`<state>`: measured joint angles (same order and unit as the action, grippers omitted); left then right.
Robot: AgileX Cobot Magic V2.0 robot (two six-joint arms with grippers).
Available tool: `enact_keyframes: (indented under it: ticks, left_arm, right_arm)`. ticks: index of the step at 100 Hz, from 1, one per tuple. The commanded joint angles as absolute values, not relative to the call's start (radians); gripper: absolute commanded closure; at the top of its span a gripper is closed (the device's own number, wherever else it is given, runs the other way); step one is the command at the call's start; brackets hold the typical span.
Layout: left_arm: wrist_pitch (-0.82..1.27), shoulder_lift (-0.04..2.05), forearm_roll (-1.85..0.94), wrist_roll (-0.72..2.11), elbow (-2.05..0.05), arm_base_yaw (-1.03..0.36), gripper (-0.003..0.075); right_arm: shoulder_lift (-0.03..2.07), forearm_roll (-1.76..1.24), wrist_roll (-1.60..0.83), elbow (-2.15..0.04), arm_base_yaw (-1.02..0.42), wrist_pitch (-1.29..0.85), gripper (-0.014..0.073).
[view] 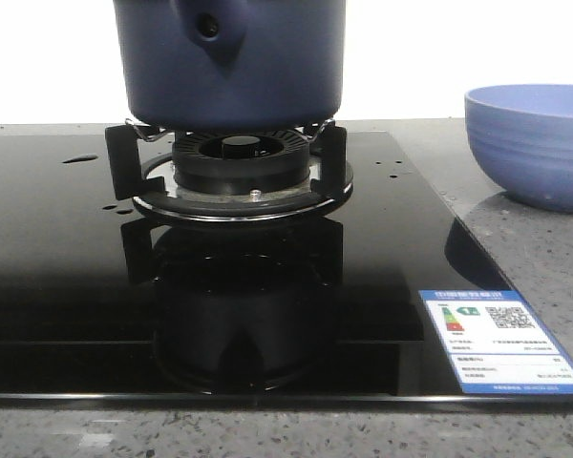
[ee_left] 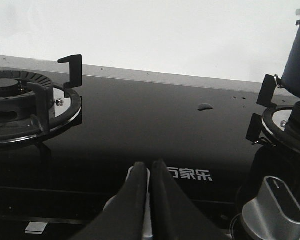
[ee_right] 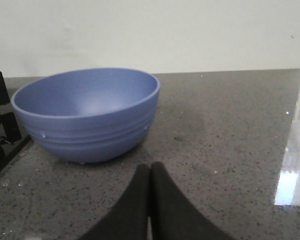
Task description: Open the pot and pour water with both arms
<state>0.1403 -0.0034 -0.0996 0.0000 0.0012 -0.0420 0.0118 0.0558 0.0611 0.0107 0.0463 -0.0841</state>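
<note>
The dark navy pot (view: 229, 62) stands on the burner's pot support (view: 234, 172), its handle socket with the round hole facing me; its top is cut off by the frame. Part of its wall shows in the left wrist view (ee_left: 297, 60). Small water drops and a puddle (view: 79, 159) lie on the black glass hob; the puddle also shows in the left wrist view (ee_left: 205, 106). My left gripper (ee_left: 149, 166) is shut and empty over the hob's front. My right gripper (ee_right: 150, 167) is shut and empty over the counter, near the lighter blue bowl (ee_right: 87, 112). Neither gripper shows in the front view.
The blue ribbed bowl (view: 533, 143) sits on the grey speckled counter, right of the hob. A second burner (ee_left: 20, 100) is to the left. A silver knob (ee_left: 275, 210) sits at the hob's front. An energy label (view: 501, 342) is stuck at the hob's front right corner.
</note>
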Motion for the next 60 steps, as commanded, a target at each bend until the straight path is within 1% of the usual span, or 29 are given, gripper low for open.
enact_keyframes:
  ticks: [1,60]
  left_arm:
    - [0.069,-0.030,-0.109,-0.008,0.034,-0.047,0.0739]
    - [0.069,-0.030,-0.109,-0.008,0.034,-0.047,0.0739]
  right_arm:
    - [-0.033,0.084,0.065,0.036,0.044,-0.051,0.0650]
    - [-0.029,0.089,0.065,0.036,0.044,-0.067,0.0650]
